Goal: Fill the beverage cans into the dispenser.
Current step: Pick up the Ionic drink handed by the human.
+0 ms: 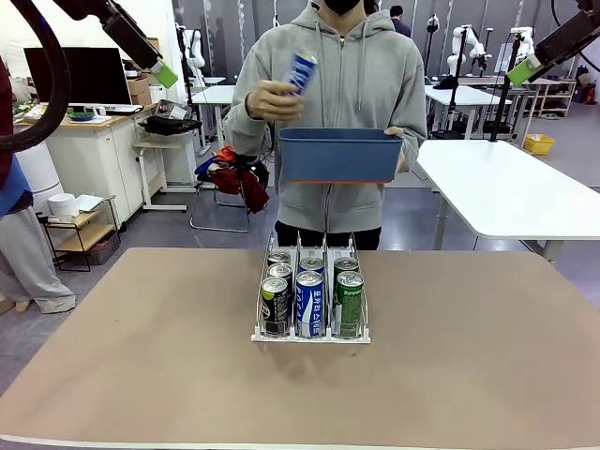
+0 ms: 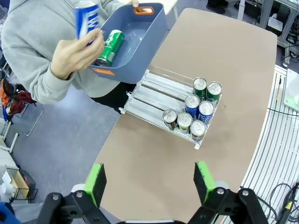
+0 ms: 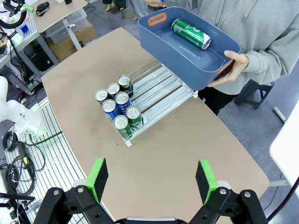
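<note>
Dispenser: 7 cans | hand holds blue can near bin | left gripper, right gripper: jaws apart

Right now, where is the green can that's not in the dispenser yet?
The green can lies on its side inside the blue bin, which the person holds up past the dispenser's far end in the right wrist view.
</note>
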Tool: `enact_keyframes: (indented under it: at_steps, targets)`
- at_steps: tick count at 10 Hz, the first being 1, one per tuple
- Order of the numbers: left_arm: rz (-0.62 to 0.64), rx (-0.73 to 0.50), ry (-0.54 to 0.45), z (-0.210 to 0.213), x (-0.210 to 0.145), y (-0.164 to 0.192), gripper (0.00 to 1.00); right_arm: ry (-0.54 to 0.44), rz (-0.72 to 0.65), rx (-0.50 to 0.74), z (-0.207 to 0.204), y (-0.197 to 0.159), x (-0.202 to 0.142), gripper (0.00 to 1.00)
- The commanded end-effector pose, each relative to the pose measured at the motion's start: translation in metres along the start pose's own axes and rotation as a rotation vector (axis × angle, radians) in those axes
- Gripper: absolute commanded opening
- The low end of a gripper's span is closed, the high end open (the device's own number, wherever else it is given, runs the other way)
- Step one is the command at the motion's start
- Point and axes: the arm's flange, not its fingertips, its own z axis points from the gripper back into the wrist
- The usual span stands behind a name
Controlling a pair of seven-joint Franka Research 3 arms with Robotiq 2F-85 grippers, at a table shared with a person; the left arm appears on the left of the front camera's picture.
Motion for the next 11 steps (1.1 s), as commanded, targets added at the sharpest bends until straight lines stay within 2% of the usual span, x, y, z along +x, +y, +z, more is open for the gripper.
enact_keyframes:
  at_steps: [1, 11]
  targets:
    - [-0.009, 0.000, -0.001, 0.0003, -0.0023, 0.0022, 1.00, 0.003, 0.000, 0.002, -0.0018, 0.0010, 0.0000, 1.00]
    - [-0.009, 0.000, -0.001, 0.0003, -0.0023, 0.0022, 1.00, 0.003, 0.000, 0.002, -0.0018, 0.0010, 0.0000, 1.00]
